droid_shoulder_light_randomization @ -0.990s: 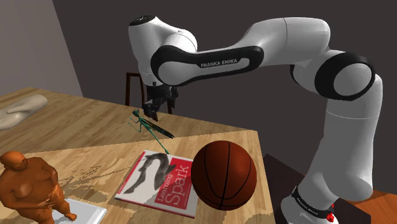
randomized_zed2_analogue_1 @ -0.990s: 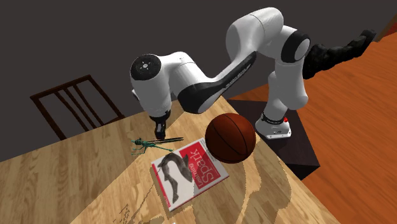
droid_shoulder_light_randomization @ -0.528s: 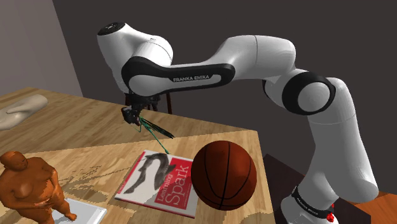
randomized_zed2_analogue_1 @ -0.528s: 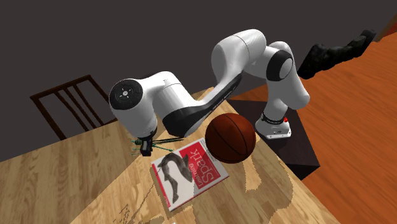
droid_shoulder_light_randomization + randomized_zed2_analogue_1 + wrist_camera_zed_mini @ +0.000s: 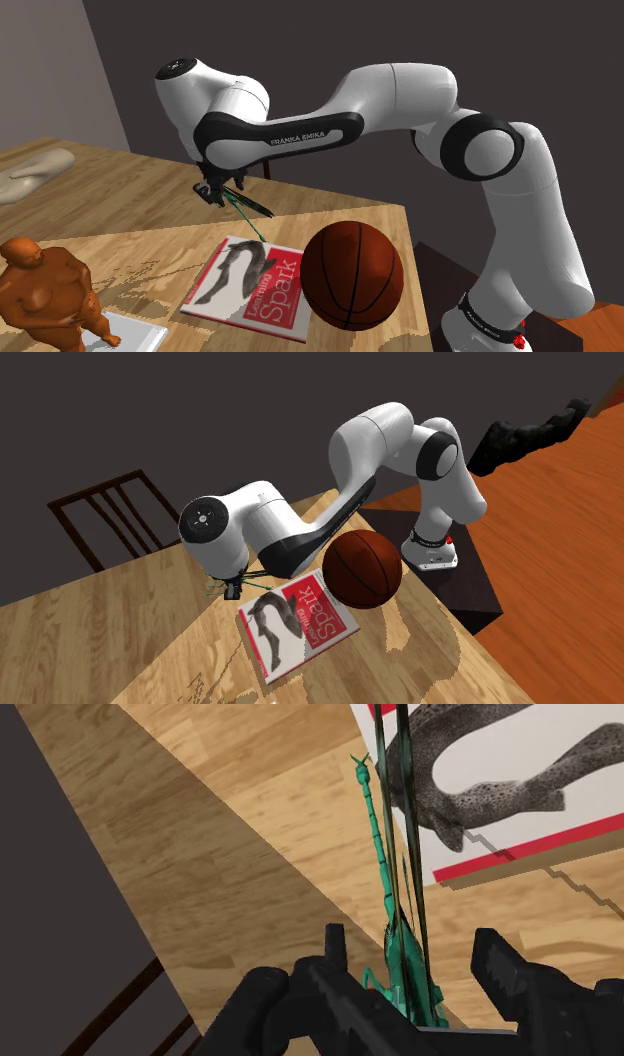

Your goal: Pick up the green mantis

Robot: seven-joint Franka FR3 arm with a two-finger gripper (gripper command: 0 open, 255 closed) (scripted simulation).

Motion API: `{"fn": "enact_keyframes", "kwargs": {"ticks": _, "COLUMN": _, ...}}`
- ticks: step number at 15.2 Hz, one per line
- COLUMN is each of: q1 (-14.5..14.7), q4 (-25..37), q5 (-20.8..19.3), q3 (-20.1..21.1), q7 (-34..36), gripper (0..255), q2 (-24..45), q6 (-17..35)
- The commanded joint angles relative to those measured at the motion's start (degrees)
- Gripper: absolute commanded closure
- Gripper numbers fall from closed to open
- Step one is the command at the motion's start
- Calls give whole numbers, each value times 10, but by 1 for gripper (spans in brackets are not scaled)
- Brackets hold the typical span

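Observation:
A thin green mantis (image 5: 398,939) lies on the wooden table (image 5: 130,200), close to the far edge and just beyond a magazine's corner. Its long legs (image 5: 248,213) stick out from under the hand towards the magazine. My black gripper (image 5: 418,962) is down over its body, open. The mantis sits between the two fingers (image 5: 337,952), and neither one touches it. In the shoulder view the gripper (image 5: 210,190) hovers just above the tabletop. From the second exterior view, the gripper (image 5: 232,590) partly hides the mantis (image 5: 262,572).
A red and white magazine (image 5: 250,280) lies flat near the mantis. A brown basketball (image 5: 352,275) stands by the magazine at the table's edge. A brown figurine (image 5: 45,295) stands at the front left, a pale bust (image 5: 35,170) far left. A dark chair (image 5: 110,512) stands behind the table.
The arm swung from beside the mantis towards the shoulder view's left and came down over it. In the last half second the hand sank a little lower around the insect.

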Motion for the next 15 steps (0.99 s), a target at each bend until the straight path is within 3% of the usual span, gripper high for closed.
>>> {"fn": "enact_keyframes", "kwargs": {"ticks": 1, "q1": 0, "q4": 0, "q5": 0, "q3": 0, "q7": 0, "gripper": 255, "q2": 1, "q6": 1}}
{"fn": "enact_keyframes", "kwargs": {"ticks": 9, "q1": 0, "q4": -2, "q5": 0, "q3": 0, "q7": 1, "gripper": 255, "q2": 0, "q6": 2}}
{"fn": "enact_keyframes", "kwargs": {"ticks": 15, "q1": 9, "q4": 51, "q5": 1, "q3": 0, "q7": -16, "gripper": 255, "q2": 4, "q6": -43}}
